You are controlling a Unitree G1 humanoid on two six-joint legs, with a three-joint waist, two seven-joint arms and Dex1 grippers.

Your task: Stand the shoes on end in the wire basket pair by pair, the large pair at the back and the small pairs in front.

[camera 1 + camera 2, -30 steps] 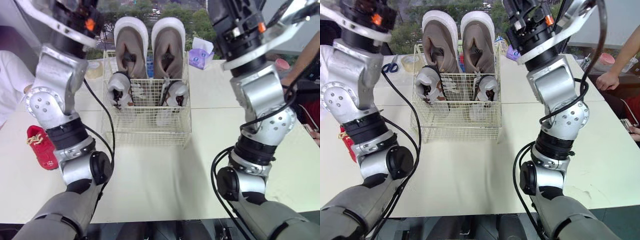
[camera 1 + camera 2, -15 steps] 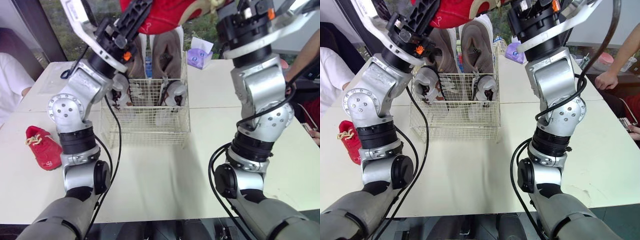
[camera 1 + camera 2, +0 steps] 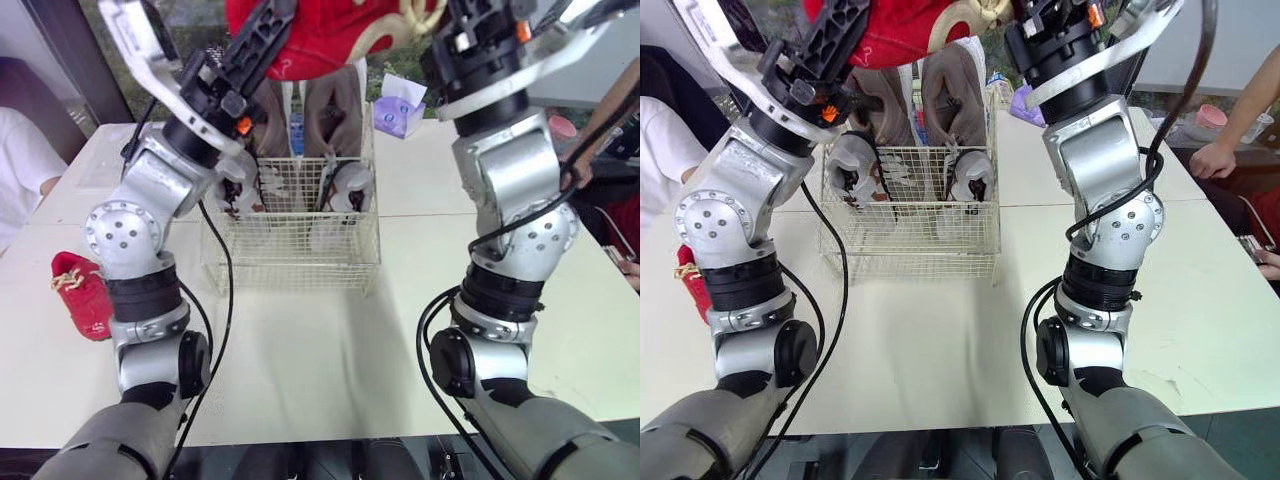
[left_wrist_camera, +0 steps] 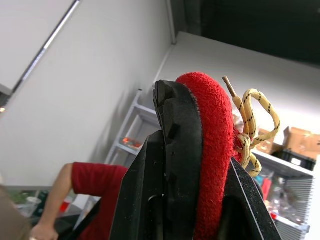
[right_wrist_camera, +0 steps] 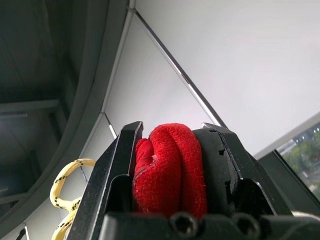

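Above the basket (image 3: 290,245): one red shoe (image 3: 330,40) is held high by both grippers, clear of the wire.
Its long axis: roughly level, running crosswise from the left gripper to the right; yellow laces (image 3: 400,25) sit toward the right gripper's end. Which end is the toe cannot be told.
Left gripper (image 4: 197,150): clamped on the shoe, one finger on the black sole, the other on the red upper.
Right gripper (image 5: 167,150): clamped on a fold of the shoe's red fabric.
Back of the basket: two large brown shoes (image 3: 950,90), side by side on end, long axes upright, rising above the rim.
Front of the basket: two small white shoes (image 3: 855,170), also on end, one before each large shoe.
Left of the basket: a second red shoe (image 3: 85,295) lies flat on the table (image 3: 320,340), well apart from the wire, long axis running away from the robot.
Count: six shoes, two red, two brown, two white; four in the basket.
Right rear of the basket: one purple tissue pack (image 3: 398,105).
Far right of the basket: a person's hand (image 3: 1215,160) beyond the table's right edge.
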